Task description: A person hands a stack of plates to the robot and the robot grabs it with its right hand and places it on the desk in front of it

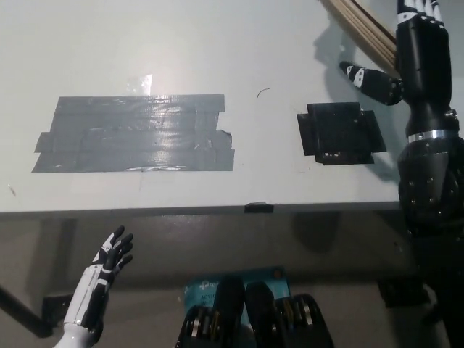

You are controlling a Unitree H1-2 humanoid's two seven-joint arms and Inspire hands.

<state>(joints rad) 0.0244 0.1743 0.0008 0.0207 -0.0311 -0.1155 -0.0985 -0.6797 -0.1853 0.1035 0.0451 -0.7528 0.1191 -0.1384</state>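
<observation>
The white left hand [109,259] is seen at the lower left, below the front edge of the desk [290,65], held loosely with its fingers spread and nothing grasped. On the pale desk top, a broad patch of grey tape [134,134] is laid across the left half, made of overlapping strips with a ragged right end. A small black tab [259,208] is fixed at the front edge near the middle. Further right, a square of black tape [339,133] is stuck flat on the surface. At the top right, the stack of plates [366,25] is held tilted above the desk and is cut off by the picture's upper edge. The black right hand [420,65] is raised against the stack's right end. It is open, not closed on the stack, and its upper part is cut off at the edge.
</observation>
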